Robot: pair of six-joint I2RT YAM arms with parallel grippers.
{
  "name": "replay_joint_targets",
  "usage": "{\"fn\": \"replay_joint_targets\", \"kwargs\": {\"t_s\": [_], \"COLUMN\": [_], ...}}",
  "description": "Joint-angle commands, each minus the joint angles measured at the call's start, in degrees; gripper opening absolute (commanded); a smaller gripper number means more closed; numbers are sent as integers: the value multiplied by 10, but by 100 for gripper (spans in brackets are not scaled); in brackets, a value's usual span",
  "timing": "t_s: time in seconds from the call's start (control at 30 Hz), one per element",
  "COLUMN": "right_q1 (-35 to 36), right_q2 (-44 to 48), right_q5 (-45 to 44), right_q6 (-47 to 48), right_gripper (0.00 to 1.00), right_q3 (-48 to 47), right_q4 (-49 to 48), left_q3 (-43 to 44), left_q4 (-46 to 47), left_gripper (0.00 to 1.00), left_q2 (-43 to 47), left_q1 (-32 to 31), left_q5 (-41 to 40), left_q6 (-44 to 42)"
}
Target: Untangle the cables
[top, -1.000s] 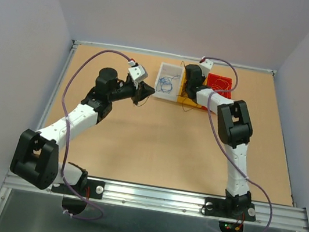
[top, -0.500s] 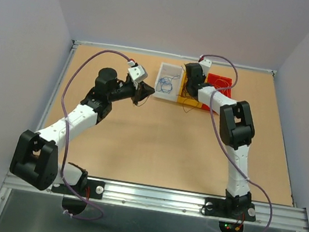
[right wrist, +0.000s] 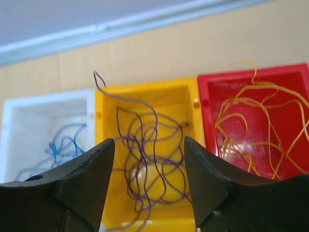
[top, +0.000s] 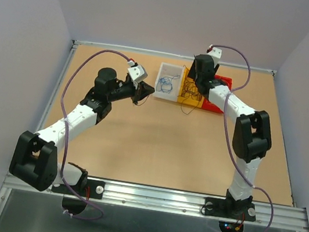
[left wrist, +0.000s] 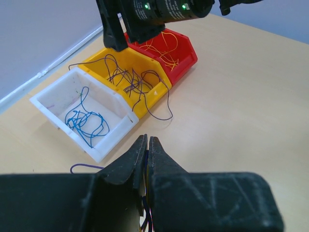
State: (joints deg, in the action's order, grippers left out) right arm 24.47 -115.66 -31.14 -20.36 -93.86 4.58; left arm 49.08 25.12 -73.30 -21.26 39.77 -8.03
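Some cables (left wrist: pixel 147 217) pinched in L gripper (left wrist: pixel 147 141).

I read no legible text, label, brand or number in any view. Pale marks beside the green lights (left wrist: pixel 146 6) on the right arm's wrist housing (left wrist: pixel 164 12) are too blurred.

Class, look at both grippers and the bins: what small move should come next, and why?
Probably bring the right gripper over to the left gripper and pinch one of its strands. The right gripper hangs open and empty above the yellow bin; the left is shut on a few.
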Motion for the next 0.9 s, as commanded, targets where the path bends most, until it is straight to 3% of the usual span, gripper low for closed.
{"fn": "replay_joint_targets", "kwargs": {"t_s": [0.0, 0.1, 0.27, 0.43, 0.6, 0.8, 0.87], "right_q1": [9, 28, 74, 99, 100, 104, 104], "right_q2": [62, 108, 150, 134, 78, 15, 7], "right_q5": [71, 65, 22, -15, -15, -38, -35], "right_q6": [-13, -11, -15, -24, -19, 9, 21], "right_gripper": [73, 90, 89, 81, 78, 58, 45], "right_q3": [63, 139, 235, 272, 252, 207, 201], "right_q4": [27, 27, 27, 14, 7, -9, -17], "left_q3": [-7, -7, -7, -9, -10, -10, -10], "left_q4": [30, 29, 30, 30, 30, 30, 30], "left_gripper": [14, 14, 14, 14, 14, 14, 14], "left_q2": [22, 25, 30, 33, 36, 33, 34], "left_q1": [1, 1, 1, 2, 1, 1, 1], "left_q5": [0, 0, 0, -2, -2, -2, -3], "left_q6": [-8, -8, -8, -8, -9, -10, -10]}}
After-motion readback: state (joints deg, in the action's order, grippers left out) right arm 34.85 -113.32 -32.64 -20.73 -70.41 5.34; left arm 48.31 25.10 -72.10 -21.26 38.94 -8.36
